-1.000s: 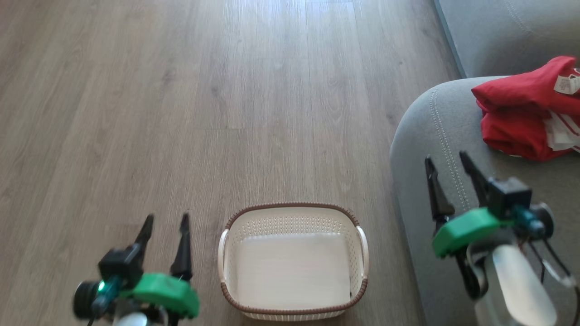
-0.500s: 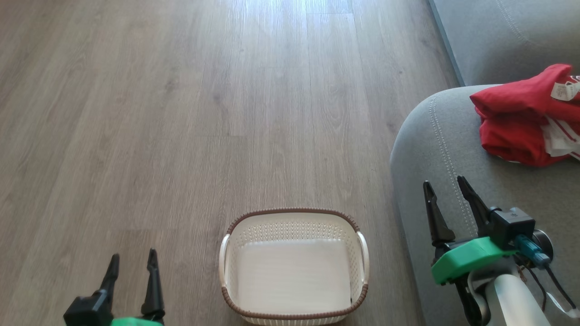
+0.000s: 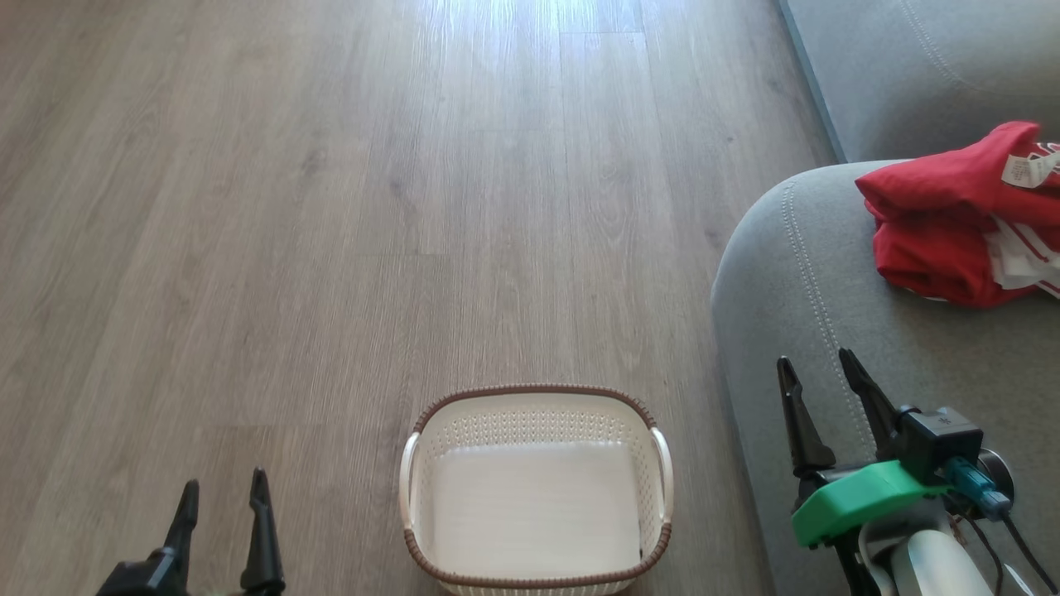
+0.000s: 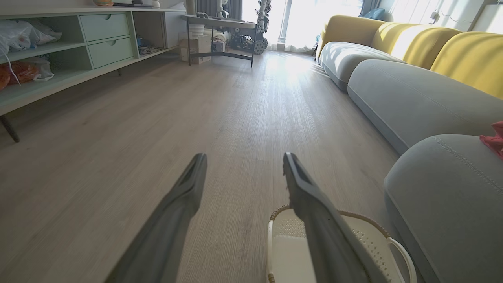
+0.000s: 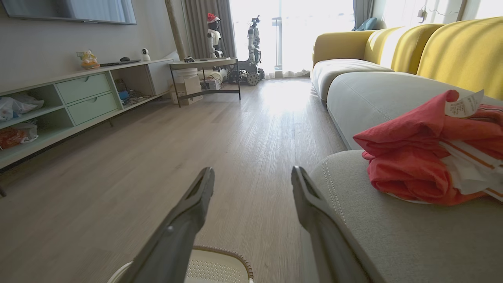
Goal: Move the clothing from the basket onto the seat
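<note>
Beyond the right tool (image 3: 811,358), ahead and off to its right side: the clothing (image 3: 952,223), heaped as one red bundle on the seat (image 3: 795,281), white label on top, striped white trim poking out at the side. Well apart from the tool's tips, no contact. Right tool spread wide, gripping nothing, poised over the seat's rounded edge near the stitched seam. Same for the left tool (image 3: 224,478): spread wide and bare, low over the floor (image 3: 331,248), with the basket (image 3: 530,389) just to its right, between the two tools. Basket bottom bare and cream in the head view, nothing red inside. Judged from that: transfer done, both garments apparently up on the cushion, though cannot tell one garment from the other in the pile. Nothing left to carry, as far as shown; at most, drawing both arms back clear. Far side of the bundle cut off by the head view's edge, so cannot tell how it lies there.
</note>
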{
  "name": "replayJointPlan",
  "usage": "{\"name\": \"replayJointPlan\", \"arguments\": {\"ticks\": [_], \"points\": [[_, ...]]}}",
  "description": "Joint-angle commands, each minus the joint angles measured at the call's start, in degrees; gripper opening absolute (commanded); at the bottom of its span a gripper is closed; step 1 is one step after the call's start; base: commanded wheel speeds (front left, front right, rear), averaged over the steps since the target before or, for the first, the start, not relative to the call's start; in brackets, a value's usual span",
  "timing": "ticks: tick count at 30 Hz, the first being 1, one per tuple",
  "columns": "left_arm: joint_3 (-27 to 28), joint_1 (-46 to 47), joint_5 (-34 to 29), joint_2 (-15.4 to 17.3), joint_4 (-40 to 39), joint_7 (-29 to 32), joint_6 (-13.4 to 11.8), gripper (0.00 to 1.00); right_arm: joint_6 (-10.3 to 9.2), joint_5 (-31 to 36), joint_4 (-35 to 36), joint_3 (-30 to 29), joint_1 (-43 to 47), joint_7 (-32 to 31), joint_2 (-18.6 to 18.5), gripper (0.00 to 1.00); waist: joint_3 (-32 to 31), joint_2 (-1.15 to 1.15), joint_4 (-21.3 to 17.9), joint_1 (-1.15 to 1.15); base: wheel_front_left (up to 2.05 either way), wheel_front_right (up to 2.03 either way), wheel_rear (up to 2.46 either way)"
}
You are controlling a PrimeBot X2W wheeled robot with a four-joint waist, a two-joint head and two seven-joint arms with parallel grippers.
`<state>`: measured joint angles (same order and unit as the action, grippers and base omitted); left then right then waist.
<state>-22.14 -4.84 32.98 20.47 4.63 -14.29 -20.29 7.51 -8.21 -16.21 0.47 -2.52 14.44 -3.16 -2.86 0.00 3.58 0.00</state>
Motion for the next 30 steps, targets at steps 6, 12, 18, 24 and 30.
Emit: {"name": "replayJointPlan", "arguments": {"ticks": [6,12,18,24,30], "points": [[4.0,1.3,-1.5,0.0,-0.8,-0.7,1.0,1.00,-0.02,-0.8,2.3,1.1,-0.4,0.4,0.3,1.00,-0.4,0.00,-0.5,0.00,0.00,0.00,0.00],[4.8,1.3,-2.1,-0.7,0.0,-0.7,1.9,1.00,-0.02,-1.2,2.2,1.2,-0.1,0.4,0.3,1.00,-0.5,0.00,-0.7,0.00,0.00,0.00,0.00],[5.4,1.3,-2.6,-1.3,0.5,-0.7,2.7,1.00,-0.02,-1.5,1.9,1.4,-0.1,0.5,0.3,1.00,-0.5,0.00,-0.6,0.00,0.00,0.00,0.00],[5.5,1.4,-2.9,-1.7,1.1,-0.7,3.2,1.00,-0.02,-1.6,1.5,1.5,-0.3,0.5,0.3,1.00,-0.4,0.00,-0.5,0.00,0.00,0.00,0.00],[5.5,1.8,-3.0,-1.9,1.5,-0.7,3.4,1.00,-0.02,-1.8,1.1,1.6,-0.5,0.5,0.3,1.00,-0.4,0.00,-0.5,0.00,0.00,0.00,0.00]]}}
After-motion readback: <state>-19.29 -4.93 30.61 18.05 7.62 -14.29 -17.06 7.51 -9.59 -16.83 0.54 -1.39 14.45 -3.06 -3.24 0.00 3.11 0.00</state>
